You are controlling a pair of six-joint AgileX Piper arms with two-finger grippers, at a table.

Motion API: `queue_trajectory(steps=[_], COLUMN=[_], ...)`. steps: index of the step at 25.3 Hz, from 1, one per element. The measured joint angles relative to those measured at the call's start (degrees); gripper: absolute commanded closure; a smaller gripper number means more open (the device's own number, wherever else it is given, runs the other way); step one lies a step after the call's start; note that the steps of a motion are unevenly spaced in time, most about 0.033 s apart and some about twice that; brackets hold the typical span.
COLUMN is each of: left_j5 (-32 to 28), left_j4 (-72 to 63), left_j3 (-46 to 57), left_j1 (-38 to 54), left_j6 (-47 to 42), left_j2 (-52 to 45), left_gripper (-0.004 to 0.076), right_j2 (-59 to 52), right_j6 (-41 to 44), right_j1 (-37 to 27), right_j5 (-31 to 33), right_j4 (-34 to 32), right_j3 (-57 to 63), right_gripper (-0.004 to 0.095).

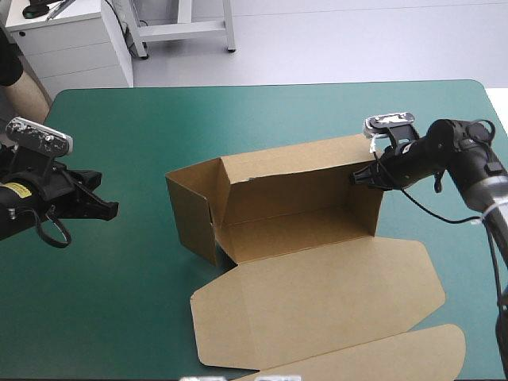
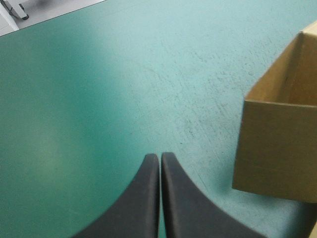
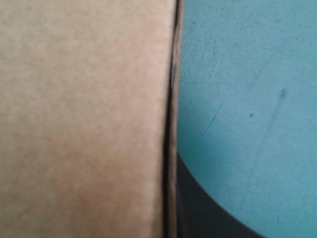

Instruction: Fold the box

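Note:
The brown box (image 1: 298,202) stands in the middle of the table with its back and end walls raised and its lid (image 1: 317,305) lying flat toward the front edge. My right gripper (image 1: 361,176) is at the box's right end wall, shut on it. In the right wrist view the board (image 3: 84,119) fills one side, its edge running between the fingers, and one black finger (image 3: 208,213) shows outside the wall. My left gripper (image 1: 111,209) hovers shut, well left of the box. In the left wrist view the gripper (image 2: 160,157) has the box's left corner (image 2: 277,148) ahead and to one side.
A long brown flap (image 1: 381,361) lies flat at the table's front edge, in front of the lid. Bare teal-green cover (image 1: 135,159) stretches between my left gripper and the box. The table's right edge (image 1: 494,119) runs close behind my right arm.

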Motion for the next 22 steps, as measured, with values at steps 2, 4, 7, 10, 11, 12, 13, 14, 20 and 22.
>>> queue_trajectory(steps=[2,4,7,10,11,12,13,14,20,22], left_j5=[0.00,0.00,0.00,-0.23,-0.31,-0.36,-0.36,-0.36,-0.36,-0.95], left_j4=[0.00,0.00,-0.05,-0.05,-0.05,-0.05,-0.05,-0.05,-0.05,-0.05], left_j3=[0.00,0.00,0.00,0.00,0.00,0.00,0.00,0.00,0.02,0.02], left_j1=[0.00,0.00,0.00,0.00,0.00,0.00,0.00,0.00,0.00,0.00], left_j6=[0.00,0.00,0.00,-0.05,-0.05,-0.05,-0.05,-0.05,-0.05,-0.05], left_j2=[0.00,0.00,0.00,0.00,0.00,0.00,0.00,0.00,0.00,0.00], left_gripper=[0.0731,0.0731,0.0731,0.0731,0.0731,0.0731,0.0731,0.0731,0.0731,0.0731], right_j2=[4.50,7.37,10.69,14.29,15.36,16.93,17.88,18.89,21.00,21.49], right_j6=[0.78,1.68,2.41,2.67,2.67,2.67,2.67,2.58,-1.31,-2.84], right_j1=[0.00,0.00,0.00,0.00,0.00,0.00,0.00,0.00,0.00,0.05], right_j5=[1.36,3.70,5.19,2.65,1.04,-0.58,-2.01,-2.94,-3.95,1.62], right_j4=[-0.25,-0.41,-0.41,0.53,0.94,1.41,1.78,2.18,4.72,4.59], right_j3=[-2.59,-6.10,-10.26,-13.71,-14.50,-15.45,-15.93,-16.40,-16.64,-15.69], right_gripper=[0.0906,0.0906,0.0906,0.0906,0.0905,0.0903,0.0903,0.0894,0.0436,0.0237])
